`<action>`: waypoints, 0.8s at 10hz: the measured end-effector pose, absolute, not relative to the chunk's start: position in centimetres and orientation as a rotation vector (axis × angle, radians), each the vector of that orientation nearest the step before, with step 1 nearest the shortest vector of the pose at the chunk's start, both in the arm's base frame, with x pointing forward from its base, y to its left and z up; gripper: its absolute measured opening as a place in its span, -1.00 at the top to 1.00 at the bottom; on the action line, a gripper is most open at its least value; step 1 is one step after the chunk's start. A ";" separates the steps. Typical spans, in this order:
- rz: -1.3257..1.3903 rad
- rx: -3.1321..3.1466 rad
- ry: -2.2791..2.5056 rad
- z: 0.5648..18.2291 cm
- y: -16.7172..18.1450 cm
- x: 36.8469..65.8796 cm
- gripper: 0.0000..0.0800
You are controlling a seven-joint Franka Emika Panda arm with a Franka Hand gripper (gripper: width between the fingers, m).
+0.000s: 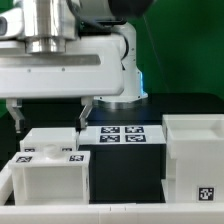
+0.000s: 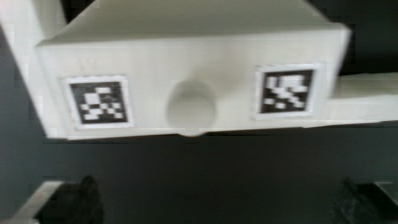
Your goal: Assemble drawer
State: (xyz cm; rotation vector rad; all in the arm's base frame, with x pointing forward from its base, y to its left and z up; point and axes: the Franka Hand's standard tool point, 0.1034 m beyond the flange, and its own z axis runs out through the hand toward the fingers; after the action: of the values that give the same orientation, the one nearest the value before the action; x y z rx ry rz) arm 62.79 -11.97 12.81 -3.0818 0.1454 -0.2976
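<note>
Green curtain point(image 1: 180, 50) closes off the back of the scene, and a black table point(image 1: 130, 175) spreads below it. My claw point(image 1: 50, 120) hangs over the exterior view's left side of the table with its two fingers spread wide and nothing held between them. In the wrist view the dark fingertips point(image 2: 71, 200) stand far apart at the picture's edge with only dark table between them. Near me are the two smaller drawer parts: the rear tray point(image 1: 48, 140) sits off to one side of my fingers, and the front tray point(image 1: 50, 180) stands just before it, nearer the camera. The wrist view shows a white tray face point(image 2: 178, 55) with a rounded knob point(image 2: 192, 105) and a black-and-white tag point(image 2: 98, 100) on either side of it. I cannot tell which of the two trays that face belongs to. The large open-topped casing point(image 1: 195, 155) stands well apart at the exterior view's right, with a small tag low on its front wall. Between the trays and the casing lies the marker board point(image 1: 122, 135), flat on the table.
</note>
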 end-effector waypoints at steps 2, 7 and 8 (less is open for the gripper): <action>-0.168 -3.069 0.152 12.2 -11.0 62.2 -0.62; 0.511 -2.965 0.055 12.8 -13.6 62.7 -0.62; 0.620 -2.935 0.055 12.2 -13.9 63.0 -0.62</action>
State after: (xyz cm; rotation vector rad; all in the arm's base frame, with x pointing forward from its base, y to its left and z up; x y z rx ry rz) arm 62.96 -13.94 12.18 -2.9352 0.0548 0.6202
